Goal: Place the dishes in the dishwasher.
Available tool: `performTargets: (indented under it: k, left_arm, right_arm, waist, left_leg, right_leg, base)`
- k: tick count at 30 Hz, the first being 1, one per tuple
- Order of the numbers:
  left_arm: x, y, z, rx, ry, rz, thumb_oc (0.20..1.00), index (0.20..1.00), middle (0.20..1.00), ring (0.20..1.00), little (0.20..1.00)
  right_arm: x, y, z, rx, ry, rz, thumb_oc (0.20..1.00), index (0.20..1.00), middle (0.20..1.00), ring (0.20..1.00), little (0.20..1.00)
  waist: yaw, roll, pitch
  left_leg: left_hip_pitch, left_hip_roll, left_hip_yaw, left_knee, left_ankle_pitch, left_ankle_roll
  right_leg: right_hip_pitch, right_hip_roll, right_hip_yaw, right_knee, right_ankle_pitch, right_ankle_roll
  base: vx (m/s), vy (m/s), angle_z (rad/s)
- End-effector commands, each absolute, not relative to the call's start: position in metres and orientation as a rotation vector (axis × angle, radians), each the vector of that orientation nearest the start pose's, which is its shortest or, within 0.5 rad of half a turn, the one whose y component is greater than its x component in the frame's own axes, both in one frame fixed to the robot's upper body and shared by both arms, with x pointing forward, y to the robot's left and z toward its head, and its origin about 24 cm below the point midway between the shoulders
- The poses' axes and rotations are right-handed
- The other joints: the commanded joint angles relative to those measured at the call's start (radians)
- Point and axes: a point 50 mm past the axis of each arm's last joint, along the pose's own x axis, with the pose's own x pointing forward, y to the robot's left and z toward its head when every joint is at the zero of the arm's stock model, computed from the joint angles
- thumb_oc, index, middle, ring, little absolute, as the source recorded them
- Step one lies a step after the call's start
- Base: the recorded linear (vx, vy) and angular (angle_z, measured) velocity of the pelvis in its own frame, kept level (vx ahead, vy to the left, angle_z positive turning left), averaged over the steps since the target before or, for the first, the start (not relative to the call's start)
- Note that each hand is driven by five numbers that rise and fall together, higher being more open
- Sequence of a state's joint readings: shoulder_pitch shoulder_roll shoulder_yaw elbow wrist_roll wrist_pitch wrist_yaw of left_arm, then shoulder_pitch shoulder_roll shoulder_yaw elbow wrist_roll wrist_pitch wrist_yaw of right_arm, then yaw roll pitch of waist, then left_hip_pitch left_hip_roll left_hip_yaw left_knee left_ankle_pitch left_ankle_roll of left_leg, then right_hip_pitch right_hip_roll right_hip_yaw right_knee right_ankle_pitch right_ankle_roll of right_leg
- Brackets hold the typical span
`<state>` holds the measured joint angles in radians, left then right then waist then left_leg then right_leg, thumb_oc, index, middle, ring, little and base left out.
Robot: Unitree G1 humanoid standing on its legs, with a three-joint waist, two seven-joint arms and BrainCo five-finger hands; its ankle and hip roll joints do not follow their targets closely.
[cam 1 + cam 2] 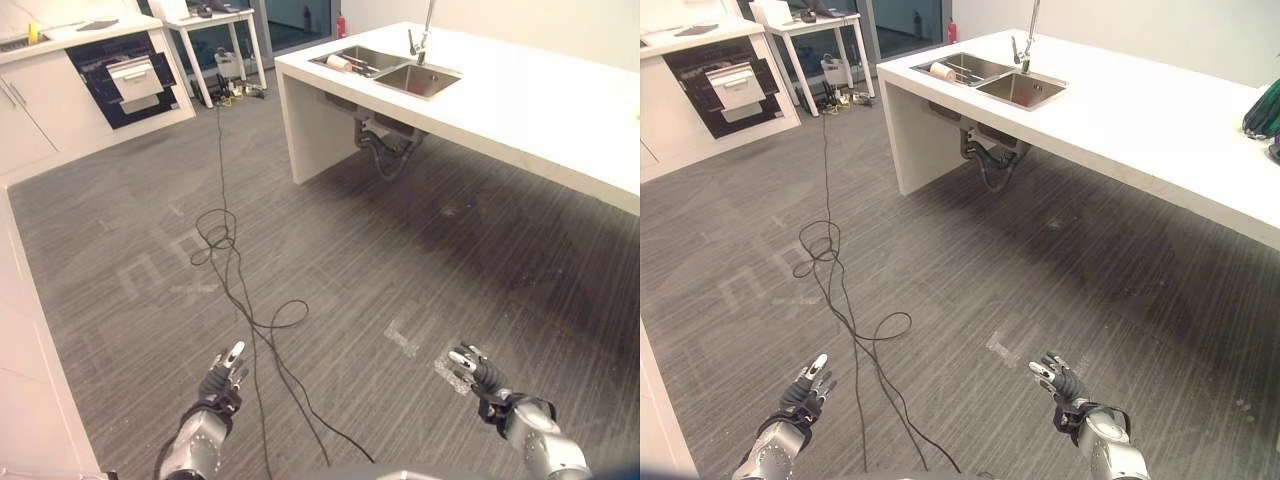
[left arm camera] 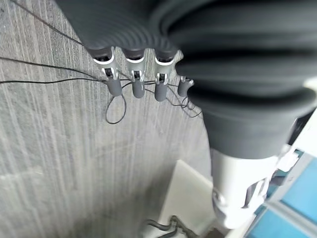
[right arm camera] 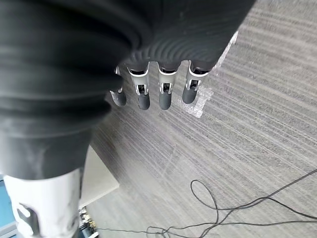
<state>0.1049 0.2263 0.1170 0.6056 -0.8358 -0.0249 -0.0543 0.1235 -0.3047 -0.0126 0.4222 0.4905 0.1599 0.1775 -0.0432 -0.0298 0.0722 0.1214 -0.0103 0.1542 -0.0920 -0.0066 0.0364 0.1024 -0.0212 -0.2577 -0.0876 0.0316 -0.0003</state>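
A pale cup-like dish (image 1: 338, 63) lies in the left basin of the steel sink (image 1: 425, 82), set in the white island far ahead on the right. Across the room at the far left, a dark appliance stands shut with white towels hanging on its front. My left hand (image 1: 222, 380) hangs low over the floor at the lower left, fingers (image 2: 133, 87) straight and holding nothing. My right hand (image 1: 477, 372) is at the lower right, also open and empty, its fingers (image 3: 151, 96) relaxed above the grey floor.
The white island (image 1: 540, 110) with a tap (image 1: 425, 30) runs along the right side, pipes hanging below it. A white table (image 1: 215, 20) stands at the back. A white cabinet edge (image 1: 25, 340) borders the left. A dark green thing (image 1: 1265, 108) lies on the island.
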Motion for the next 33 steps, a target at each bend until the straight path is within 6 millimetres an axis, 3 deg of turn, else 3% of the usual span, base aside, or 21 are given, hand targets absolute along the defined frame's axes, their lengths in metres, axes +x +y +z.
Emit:
performTargets:
  k: [1,5,9,16,17,19,21,22,24,26,29,30,32,33]
  left_arm:
    - [0.187,0.254,-0.077,-0.605,0.411,0.413,1.0,1.0,1.0,1.0,1.0]
    - [0.189,0.253,-0.069,-0.663,0.357,0.411,1.0,1.0,1.0,1.0,1.0]
    - [0.207,0.255,-0.034,-0.668,0.189,0.366,1.0,1.0,1.0,1.0,1.0]
    - [0.212,0.257,-0.013,-0.675,0.111,0.336,1.0,1.0,1.0,1.0,1.0]
    - [0.212,0.256,-0.011,-0.68,0.102,0.333,1.0,1.0,1.0,1.0,1.0]
    - [0.214,0.252,-0.01,-0.711,0.076,0.319,1.0,1.0,1.0,1.0,1.0]
    - [0.214,0.245,-0.009,-0.73,0.067,0.286,1.0,1.0,1.0,1.0,1.0]
    - [0.214,0.242,-0.009,-0.738,0.07,0.268,1.0,1.0,1.0,1.0,1.0]
    - [0.21,0.239,-0.01,-0.746,0.08,0.253,1.0,1.0,1.0,1.0,1.0]
    - [0.205,0.241,-0.01,-0.754,0.081,0.267,1.0,1.0,1.0,1.0,1.0]
    - [0.195,0.241,-0.016,-0.786,0.075,0.273,1.0,1.0,1.0,1.0,1.0]
    - [0.194,0.24,-0.016,-0.787,0.073,0.265,1.0,1.0,1.0,1.0,1.0]
    - [0.196,0.238,-0.011,-0.793,0.054,0.246,1.0,1.0,1.0,1.0,1.0]
    - [0.198,0.238,-0.01,-0.793,0.051,0.245,1.0,1.0,1.0,1.0,1.0]
  right_arm:
    - [0.2,-0.234,-0.057,0.228,0.532,-0.025,1.0,1.0,1.0,1.0,1.0]
    - [0.205,-0.231,-0.042,0.229,0.455,-0.026,1.0,1.0,1.0,1.0,1.0]
    - [0.214,-0.228,-0.014,0.18,0.326,0.032,1.0,1.0,1.0,1.0,1.0]
    - [0.221,-0.224,0.018,0.14,0.179,0.118,1.0,1.0,1.0,1.0,1.0]
    - [0.223,-0.22,0.023,0.126,0.159,0.146,1.0,1.0,1.0,1.0,1.0]
    - [0.225,-0.218,0.032,0.108,0.12,0.179,1.0,1.0,1.0,1.0,1.0]
    - [0.228,-0.218,0.039,0.104,0.083,0.189,1.0,1.0,1.0,1.0,1.0]
    - [0.23,-0.217,0.041,0.095,0.069,0.19,1.0,1.0,1.0,1.0,1.0]
    - [0.232,-0.215,0.046,0.065,0.055,0.205,1.0,1.0,1.0,1.0,1.0]
    - [0.227,-0.218,0.048,0.036,0.052,0.233,1.0,1.0,1.0,1.0,1.0]
    - [0.22,-0.229,0.051,0.016,0.047,0.239,1.0,1.0,1.0,1.0,1.0]
    - [0.22,-0.23,0.053,0.017,0.045,0.237,1.0,1.0,1.0,1.0,1.0]
    - [0.226,-0.23,0.065,0.128,0.02,0.257,1.0,1.0,1.0,1.0,1.0]
    - [0.225,-0.229,0.065,0.139,0.015,0.259,1.0,1.0,1.0,1.0,1.0]
  waist:
    - [-0.01,0.013,-0.031]
    - [-0.012,0.012,-0.031]
    - [-0.019,0.014,-0.027]
    - [-0.014,0.015,-0.005]
    - [-0.01,0.005,0.011]
    - [-0.012,-0.012,0.049]
    - [-0.018,-0.022,0.082]
    - [-0.018,-0.02,0.094]
    - [-0.017,0.003,0.098]
    - [-0.021,0.039,0.09]
    - [-0.014,0.061,0.082]
    - [-0.01,0.062,0.08]
    - [-0.002,0.048,0.06]
    - [-0.003,0.043,0.058]
  left_leg:
    - [0.012,0.088,0.053,0.005,-0.034,-0.105]
    - [0.015,0.089,0.06,0.005,-0.032,-0.104]
    - [0.018,0.095,0.069,0.005,-0.028,-0.106]
    - [0.033,0.107,0.067,0.032,-0.01,-0.128]
    - [-0.007,0.108,0.068,0.13,-0.012,-0.136]
    - [-0.117,0.14,0.092,0.392,0.041,-0.161]
    - [-0.196,0.172,0.092,0.563,0.083,-0.177]
    - [-0.205,0.184,0.106,0.542,0.087,-0.175]
    - [-0.159,0.207,0.171,0.321,0.106,-0.165]
    - [-0.116,0.25,0.203,0.082,0.196,-0.19]
    - [-0.165,0.329,0.187,0.005,0.31,-0.24]
    - [-0.172,0.333,0.186,0.005,0.314,-0.243]
    - [-0.155,0.322,0.237,0.006,0.222,-0.224]
    - [-0.153,0.315,0.248,0.008,0.212,-0.217]
  right_leg:
    - [0.029,-0.066,0.005,0.0,-0.042,0.108]
    - [0.029,-0.064,-0.003,0.0,-0.042,0.108]
    - [0.029,-0.057,-0.001,0.0,-0.045,0.102]
    - [0.041,-0.035,0.015,0.0,-0.056,0.08]
    - [0.048,-0.038,0.02,0.0,-0.057,0.069]
    - [0.056,-0.039,0.028,0.006,-0.062,0.036]
    - [0.063,-0.041,0.031,0.013,-0.059,0.018]
    - [0.073,-0.04,0.032,0.016,-0.062,0.022]
    - [0.095,-0.035,0.022,0.014,-0.081,0.042]
    - [0.117,-0.027,0.013,0.003,-0.1,0.059]
    - [0.175,-0.02,0.004,0.0,-0.149,0.06]
    - [0.189,-0.022,0.003,0.001,-0.16,0.061]
    - [0.222,-0.082,-0.01,0.051,-0.197,0.097]
    - [0.23,-0.092,-0.015,0.062,-0.204,0.105]
  base:
    - [0.0,0.0,0.0]
    - [0.01,-0.05,0.01]
    - [0.03,-0.112,-0.01]
    - [0.07,-0.152,-0.01]
    - [0.03,-0.21,-0.06]
    - [0.01,-0.211,-0.1]
    - [0.06,-0.123,0.01]
    - [0.19,0.053,-0.06]
    - [0.27,0.215,0.03]
    - [0.35,0.334,0.02]
    - [0.4,0.339,-0.14]
    - [0.55,0.463,-0.03]
    - [0.57,0.475,0.0]
    - [0.46,0.4,-0.06]
